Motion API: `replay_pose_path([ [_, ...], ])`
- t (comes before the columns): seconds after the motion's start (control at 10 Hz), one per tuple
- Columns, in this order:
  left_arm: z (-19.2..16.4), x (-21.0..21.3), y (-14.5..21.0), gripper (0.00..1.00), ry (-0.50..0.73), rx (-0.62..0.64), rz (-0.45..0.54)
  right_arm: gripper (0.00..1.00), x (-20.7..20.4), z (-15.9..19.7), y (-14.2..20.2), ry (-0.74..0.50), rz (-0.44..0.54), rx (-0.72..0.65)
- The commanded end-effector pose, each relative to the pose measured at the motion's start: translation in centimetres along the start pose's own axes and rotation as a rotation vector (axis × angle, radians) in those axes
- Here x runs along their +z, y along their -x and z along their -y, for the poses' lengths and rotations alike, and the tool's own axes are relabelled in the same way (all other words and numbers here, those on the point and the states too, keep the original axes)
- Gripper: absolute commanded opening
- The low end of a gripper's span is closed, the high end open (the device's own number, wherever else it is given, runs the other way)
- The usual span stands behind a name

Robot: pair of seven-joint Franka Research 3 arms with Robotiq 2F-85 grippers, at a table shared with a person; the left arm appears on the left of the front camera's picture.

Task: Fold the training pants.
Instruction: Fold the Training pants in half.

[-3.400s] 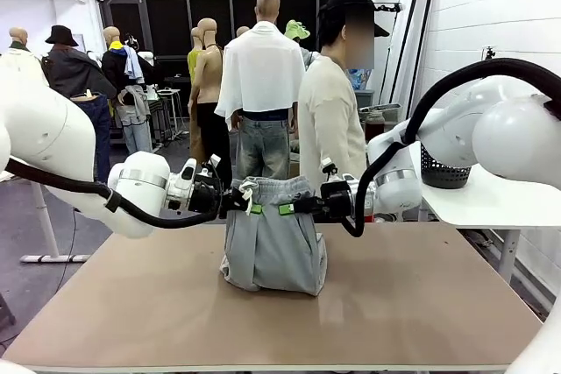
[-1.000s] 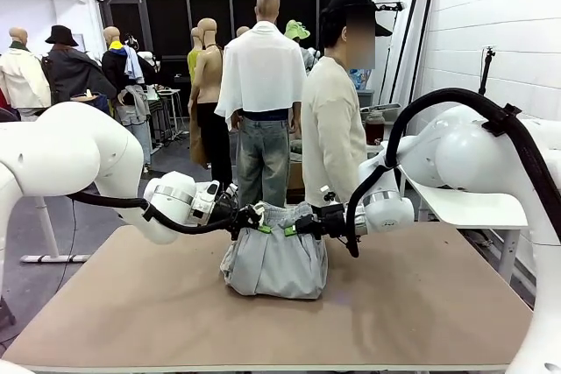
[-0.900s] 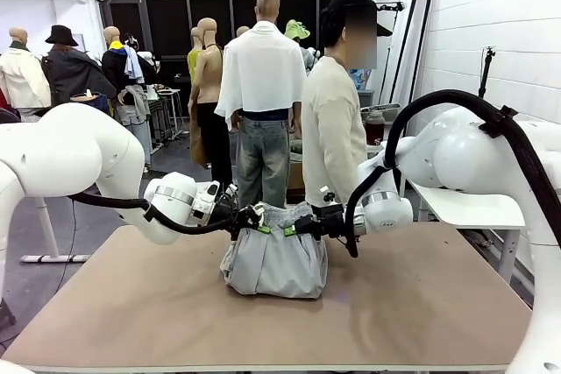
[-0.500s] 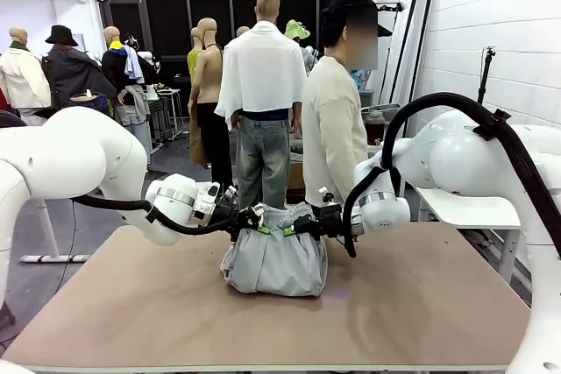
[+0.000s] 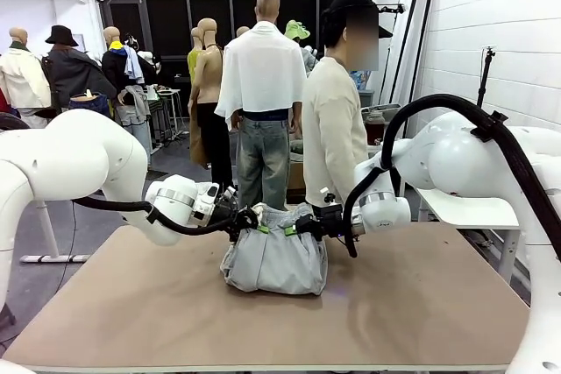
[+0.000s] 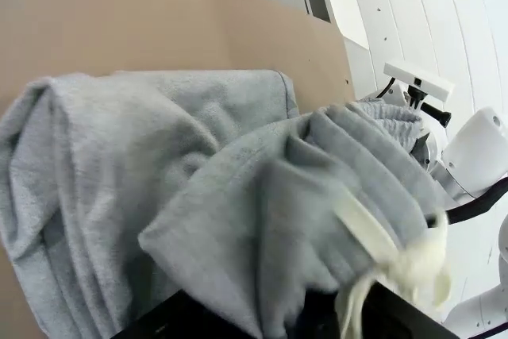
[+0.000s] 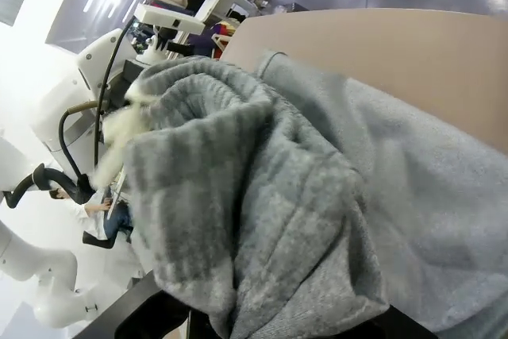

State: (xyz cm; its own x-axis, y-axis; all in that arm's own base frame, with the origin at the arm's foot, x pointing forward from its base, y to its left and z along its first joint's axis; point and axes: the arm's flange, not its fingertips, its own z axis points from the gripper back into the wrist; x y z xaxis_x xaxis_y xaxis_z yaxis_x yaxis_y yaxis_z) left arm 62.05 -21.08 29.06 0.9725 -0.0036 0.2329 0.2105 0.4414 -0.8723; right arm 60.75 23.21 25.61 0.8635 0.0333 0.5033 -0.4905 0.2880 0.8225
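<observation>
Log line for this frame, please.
left gripper: at waistband | right gripper: at waistband | training pants: bunched mid-table, waistband raised | fold: unfinished

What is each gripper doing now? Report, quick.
Left gripper: at the pants' waistband; it grips the fabric.
Right gripper: at the waistband's other side; it grips the fabric too.

Both grippers' fingers pinch the training pants waistband, bunched on the table.
</observation>
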Motion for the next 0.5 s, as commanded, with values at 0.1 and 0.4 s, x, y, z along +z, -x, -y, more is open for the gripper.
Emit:
replay_pose_path([
  [0.1,-0.7,1.8,-0.4,0.76,-0.027,0.033,0.029,0.76,1.1,0.5,-1.2,0.051,0.02,-0.042],
  [0.4,-1.2,3.6,0.2,1.0,-0.041,0.058,0.066,1.0,2.5,0.1,-1.5,0.073,0.034,-0.054],
])
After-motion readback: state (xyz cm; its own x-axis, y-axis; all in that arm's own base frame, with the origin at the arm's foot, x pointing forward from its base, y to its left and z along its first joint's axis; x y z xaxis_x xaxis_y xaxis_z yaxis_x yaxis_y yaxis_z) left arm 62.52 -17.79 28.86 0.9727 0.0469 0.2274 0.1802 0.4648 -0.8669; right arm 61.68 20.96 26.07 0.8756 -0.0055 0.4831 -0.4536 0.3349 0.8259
